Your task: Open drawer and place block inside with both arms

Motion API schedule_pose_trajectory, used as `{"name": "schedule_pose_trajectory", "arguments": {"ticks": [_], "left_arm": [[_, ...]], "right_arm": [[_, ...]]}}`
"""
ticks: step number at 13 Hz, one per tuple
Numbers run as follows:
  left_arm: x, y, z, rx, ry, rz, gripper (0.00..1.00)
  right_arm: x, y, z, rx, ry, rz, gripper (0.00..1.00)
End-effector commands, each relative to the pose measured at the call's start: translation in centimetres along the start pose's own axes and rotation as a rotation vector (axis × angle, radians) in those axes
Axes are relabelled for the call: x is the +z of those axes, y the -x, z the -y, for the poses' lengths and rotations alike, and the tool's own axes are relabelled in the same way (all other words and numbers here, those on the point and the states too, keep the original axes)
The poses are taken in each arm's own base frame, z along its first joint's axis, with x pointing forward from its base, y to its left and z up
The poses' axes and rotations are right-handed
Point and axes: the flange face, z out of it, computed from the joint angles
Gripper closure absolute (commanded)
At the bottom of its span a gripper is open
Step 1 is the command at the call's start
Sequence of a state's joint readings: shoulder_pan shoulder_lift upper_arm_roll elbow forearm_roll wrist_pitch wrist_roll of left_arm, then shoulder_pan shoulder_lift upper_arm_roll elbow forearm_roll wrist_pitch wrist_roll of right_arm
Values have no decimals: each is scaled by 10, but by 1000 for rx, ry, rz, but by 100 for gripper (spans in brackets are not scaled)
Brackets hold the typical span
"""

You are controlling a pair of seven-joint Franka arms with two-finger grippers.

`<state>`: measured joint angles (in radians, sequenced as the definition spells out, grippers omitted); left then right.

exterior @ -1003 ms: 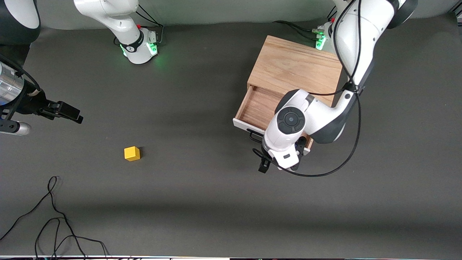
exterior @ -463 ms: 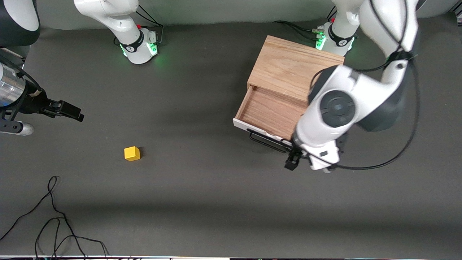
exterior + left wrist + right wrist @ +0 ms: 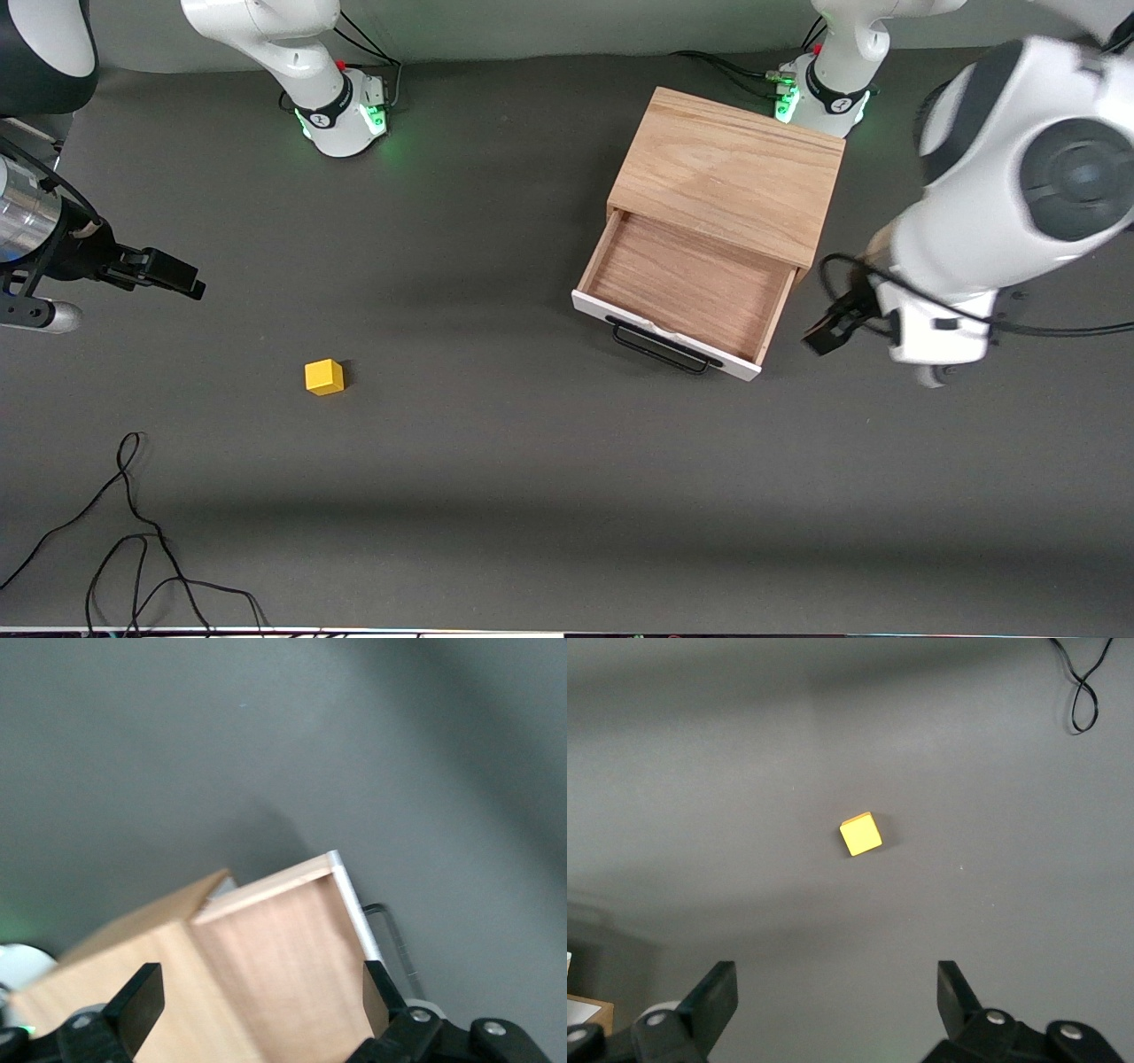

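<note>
The drawer (image 3: 687, 288) stands pulled out of the light-wood box (image 3: 726, 168), its brown interior empty and its black handle (image 3: 660, 348) free. It also shows in the left wrist view (image 3: 283, 948). My left gripper (image 3: 831, 330) is open and empty, in the air beside the drawer toward the left arm's end of the table; its wrist view shows it (image 3: 257, 1010) over the drawer. The yellow block (image 3: 324, 377) lies on the grey table toward the right arm's end. My right gripper (image 3: 166, 273) waits open and empty there; its wrist view (image 3: 837, 1010) shows the block (image 3: 860, 834).
Loose black cables (image 3: 133, 532) lie on the table near the front camera at the right arm's end; a loop shows in the right wrist view (image 3: 1083, 687). The arm bases (image 3: 341, 111) glow green.
My left arm has let go of the drawer handle and swung away toward the left arm's end of the table. The drawer stays open. The right arm and the block have not moved.
</note>
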<state>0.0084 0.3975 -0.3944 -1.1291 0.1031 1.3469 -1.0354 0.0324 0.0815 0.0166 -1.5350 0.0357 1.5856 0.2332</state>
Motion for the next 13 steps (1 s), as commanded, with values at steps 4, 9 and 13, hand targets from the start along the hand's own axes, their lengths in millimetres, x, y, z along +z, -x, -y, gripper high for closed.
{"name": "schedule_pose_trajectory", "arguments": {"ticks": [4, 9, 13], "left_arm": [[-22, -54, 117, 358, -2, 58, 0], [-23, -48, 161, 592, -12, -43, 0], [-26, -39, 161, 691, 14, -108, 0]], "right_arm": [[48, -9, -3, -79, -1, -28, 0], [127, -6, -13, -156, 70, -42, 0], [201, 0, -15, -214, 62, -78, 0]]}}
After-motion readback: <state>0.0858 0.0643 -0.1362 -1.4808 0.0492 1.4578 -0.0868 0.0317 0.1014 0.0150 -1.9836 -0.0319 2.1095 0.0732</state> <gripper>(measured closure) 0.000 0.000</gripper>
